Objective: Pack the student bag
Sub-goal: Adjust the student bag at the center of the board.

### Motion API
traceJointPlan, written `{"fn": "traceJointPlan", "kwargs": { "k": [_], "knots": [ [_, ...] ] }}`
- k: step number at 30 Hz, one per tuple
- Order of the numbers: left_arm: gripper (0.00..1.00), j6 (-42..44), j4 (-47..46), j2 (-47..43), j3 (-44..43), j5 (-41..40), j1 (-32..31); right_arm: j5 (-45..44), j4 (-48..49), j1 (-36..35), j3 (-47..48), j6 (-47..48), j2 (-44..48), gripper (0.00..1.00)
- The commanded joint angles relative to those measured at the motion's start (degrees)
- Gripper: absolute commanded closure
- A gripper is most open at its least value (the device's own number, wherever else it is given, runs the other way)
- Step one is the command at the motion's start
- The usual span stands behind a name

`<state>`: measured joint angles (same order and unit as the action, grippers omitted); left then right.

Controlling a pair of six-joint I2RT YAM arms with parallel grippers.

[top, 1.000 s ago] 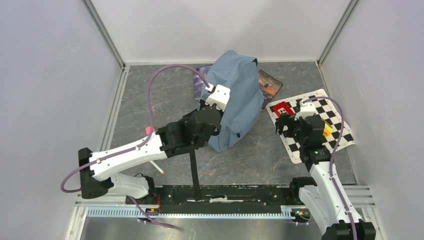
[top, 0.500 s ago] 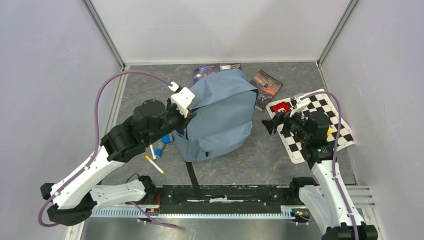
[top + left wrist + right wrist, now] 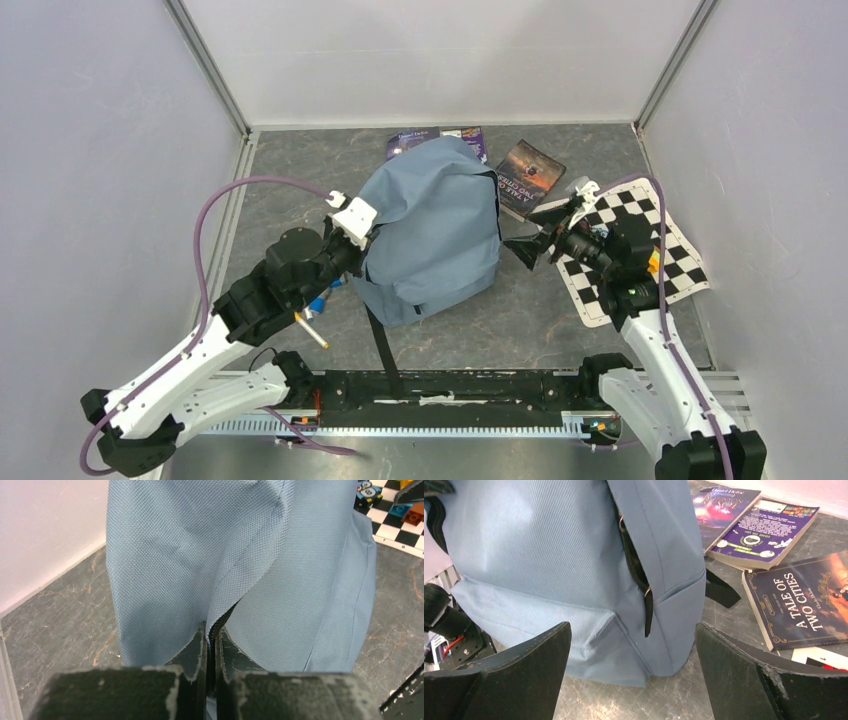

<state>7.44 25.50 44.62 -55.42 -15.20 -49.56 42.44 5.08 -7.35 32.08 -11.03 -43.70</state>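
Two sets of fingers, one bag. It sat slumped in the middle of the table, between my arms, with its long axis running from the near edge toward the back wall. My left gripper was clenched on a fold of its grey-blue cloth at the left flank, the fabric pinched tight between the pads. My right gripper hung released, jaws spread wide, just off the bag's right flank and not touching it.

Dead ahead of those spread fingers the black zipper ran up and down the bag's side, its pull hanging low. It looked partly parted, though the gap was too dark for me to swear to it. I judged the right arm the nearer one for that zipper, with the left free to steady the cloth.

Beyond the bag lay three books, and to the right the checkered mat.
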Motion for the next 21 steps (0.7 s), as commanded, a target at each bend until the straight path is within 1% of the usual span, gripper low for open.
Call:
{"fn": "traceJointPlan", "kwargs": {
  "k": [1,4,7,12,14,17,21],
  "knots": [
    [0.98,2.32,-5.06,-3.22,3.28,-2.3,0.47,-2.1,6.27,-1.72,6.14,-2.75,-3.32,0.02],
    [0.98,2.01,-4.46,-4.47,3.6,-2.21,0.53,-2.97,7.9,-2.95,10.24,-3.44,-6.49,0.05],
    [0.98,1.9,-4.31,-5.06,4.28,-1.99,0.52,-3.51,11.62,-5.62,13.0,-4.47,-9.28,0.08],
    [0.98,1.8,-3.58,-5.12,4.35,-1.74,0.61,-4.61,16.07,-9.68,17.91,-3.08,-14.17,0.1],
    [0.98,1.24,-3.4,-5.31,4.16,-1.51,0.63,-5.58,15.06,-10.21,20.4,0.21,-16.21,0.13],
    [0.98,-0.33,-1.78,-5.11,3.13,-0.67,0.61,-8.89,10.64,-10.4,24.51,5.09,-18.53,0.15],
    [0.98,-2.78,-0.1,-5.39,1.89,1.4,0.61,-9.11,10.74,-10.5,26.4,7.03,-20.13,0.15]
  ]
}}
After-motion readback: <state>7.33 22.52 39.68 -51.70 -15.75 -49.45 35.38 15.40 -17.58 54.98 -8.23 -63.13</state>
